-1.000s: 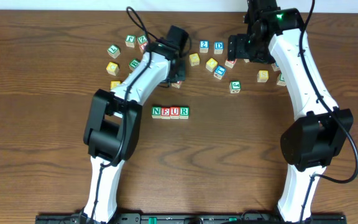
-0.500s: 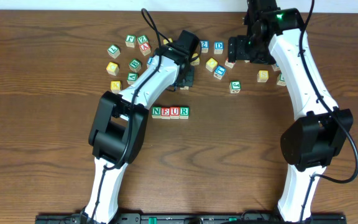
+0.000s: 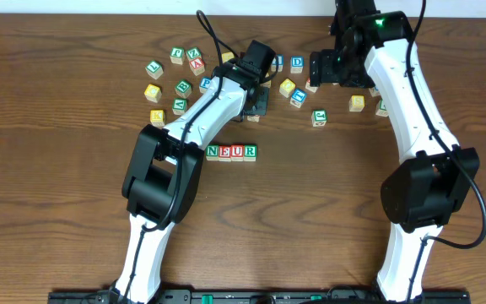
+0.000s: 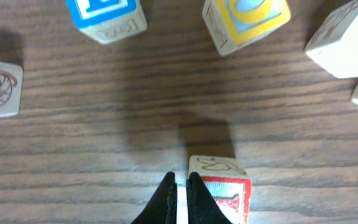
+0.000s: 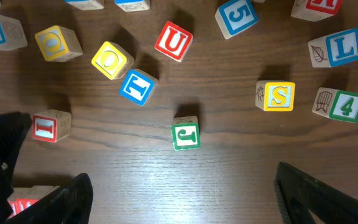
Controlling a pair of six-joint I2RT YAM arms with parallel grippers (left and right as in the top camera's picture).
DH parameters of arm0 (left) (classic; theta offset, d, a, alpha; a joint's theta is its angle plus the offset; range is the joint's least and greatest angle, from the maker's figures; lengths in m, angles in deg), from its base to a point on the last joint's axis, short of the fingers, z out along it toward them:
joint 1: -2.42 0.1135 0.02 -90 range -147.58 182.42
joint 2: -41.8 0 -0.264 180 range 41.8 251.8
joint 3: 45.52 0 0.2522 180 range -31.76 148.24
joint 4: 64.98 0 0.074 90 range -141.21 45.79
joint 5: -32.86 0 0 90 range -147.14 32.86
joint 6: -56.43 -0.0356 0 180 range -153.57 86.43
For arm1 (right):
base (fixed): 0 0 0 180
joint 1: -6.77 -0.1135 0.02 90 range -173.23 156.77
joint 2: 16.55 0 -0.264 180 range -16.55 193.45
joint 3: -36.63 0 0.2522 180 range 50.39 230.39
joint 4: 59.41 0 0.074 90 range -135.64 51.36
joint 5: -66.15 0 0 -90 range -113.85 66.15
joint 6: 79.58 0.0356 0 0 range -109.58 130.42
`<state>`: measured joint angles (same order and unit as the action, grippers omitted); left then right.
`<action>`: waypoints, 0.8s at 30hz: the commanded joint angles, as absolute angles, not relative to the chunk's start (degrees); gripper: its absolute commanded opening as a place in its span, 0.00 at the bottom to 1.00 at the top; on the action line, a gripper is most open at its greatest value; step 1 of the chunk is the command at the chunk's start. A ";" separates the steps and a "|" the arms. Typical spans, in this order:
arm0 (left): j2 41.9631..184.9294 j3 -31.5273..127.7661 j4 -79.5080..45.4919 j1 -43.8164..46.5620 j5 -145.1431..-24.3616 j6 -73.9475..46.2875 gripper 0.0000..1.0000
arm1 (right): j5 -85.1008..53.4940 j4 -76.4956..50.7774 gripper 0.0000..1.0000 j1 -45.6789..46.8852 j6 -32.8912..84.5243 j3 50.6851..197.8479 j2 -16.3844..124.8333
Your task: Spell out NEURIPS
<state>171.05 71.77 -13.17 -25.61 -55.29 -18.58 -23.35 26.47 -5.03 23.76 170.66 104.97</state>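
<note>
- Left claw is shut and empty, tips just beside red I.
- Right claw is wide open and empty.
- NEUR row sits on the worktop, apart from the I; yellow S lies among loose cubes.

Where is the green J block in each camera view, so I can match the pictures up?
Overhead: the green J cube sits right of centre, at the lower edge of the scattered cubes.
Left wrist: not in it.
Right wrist: near the middle, alone on bare wood.
Shared landmark: the yellow S cube, up and to the right of it in both views.
</note>
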 commanded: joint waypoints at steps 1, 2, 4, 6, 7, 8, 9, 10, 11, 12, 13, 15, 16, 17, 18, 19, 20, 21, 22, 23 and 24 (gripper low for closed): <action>171.79 71.53 -14.09 -25.57 -54.17 -18.21 0.08 | -23.97 26.78 0.89 -4.83 22.95 171.29 105.45; 171.79 71.53 -14.35 -25.54 -53.43 -17.64 0.08 | -23.97 26.82 0.88 -4.83 22.95 171.29 105.45; 171.79 71.53 -14.57 -25.52 -50.87 -15.37 0.08 | -23.97 26.87 0.89 -4.83 22.95 171.29 105.45; 171.79 71.53 -14.48 -25.52 -48.36 -13.21 0.08 | -23.97 26.89 0.89 -4.83 22.95 171.29 105.45; 171.79 71.53 -14.46 -25.52 -47.01 -11.81 0.08 | -23.97 26.91 0.89 -4.83 22.95 171.29 105.45; 171.79 71.53 -14.46 -25.52 -46.24 -10.91 0.08 | -23.97 26.93 0.89 -4.83 22.95 171.29 105.45; 171.79 71.53 -14.44 -25.52 -45.58 -9.75 0.08 | -23.97 26.98 0.88 -4.83 22.95 171.29 105.45; 171.82 71.53 -14.46 -25.52 -45.45 -9.01 0.08 | -23.97 27.02 0.89 -4.83 22.95 171.29 105.45; 171.88 71.53 -14.55 -25.52 -45.48 -8.16 0.08 | -23.97 27.04 0.88 -4.83 22.95 171.29 105.45; 172.03 71.53 -14.64 -25.52 -45.56 -7.13 0.08 | -23.97 27.06 0.88 -4.83 22.95 171.29 105.45; 172.23 71.53 -14.68 -25.52 -46.22 -6.26 0.08 | -23.97 27.06 0.88 -4.83 22.95 171.29 105.45; 172.80 71.53 -14.68 -25.54 -48.69 -5.10 0.08 | -23.97 27.04 0.89 -4.83 22.95 171.29 105.45; 173.35 71.53 -14.75 -25.59 -50.04 -5.12 0.08 | -23.97 27.04 0.89 -4.83 22.95 171.29 105.45; 173.76 71.53 -14.88 -25.59 -51.49 -5.12 0.08 | -23.99 27.04 0.89 -4.83 22.95 171.29 105.45; 174.29 71.53 -14.94 -25.59 -52.82 -5.12 0.08 | -24.27 27.06 0.88 -4.83 22.95 171.29 105.45; 174.59 71.53 -15.01 -25.59 -54.07 -5.12 0.08 | -24.88 27.08 0.88 -4.83 22.95 171.29 105.45; 174.83 71.53 -15.01 -25.59 -55.11 -5.16 0.08 | -25.52 27.08 0.89 -4.83 22.95 171.29 105.45; 174.88 71.53 -15.12 -25.59 -55.70 -5.16 0.08 | -25.98 27.11 0.89 -4.78 22.93 171.29 105.45; 174.88 71.53 -15.38 -25.59 -56.51 -5.43 0.08 | -26.33 27.15 0.89 -4.68 22.93 171.29 105.45; 174.88 71.53 -15.82 -25.59 -57.32 -5.95 0.08 | -26.33 27.17 0.89 -4.52 22.93 171.29 105.45; 174.88 71.53 -16.30 -25.59 -58.28 -6.89 0.08 | -26.31 27.15 0.89 -4.35 22.93 171.29 105.45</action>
<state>174.57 71.77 -15.64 -25.61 -54.46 -6.39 -24.78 26.98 -4.96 23.54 170.66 104.97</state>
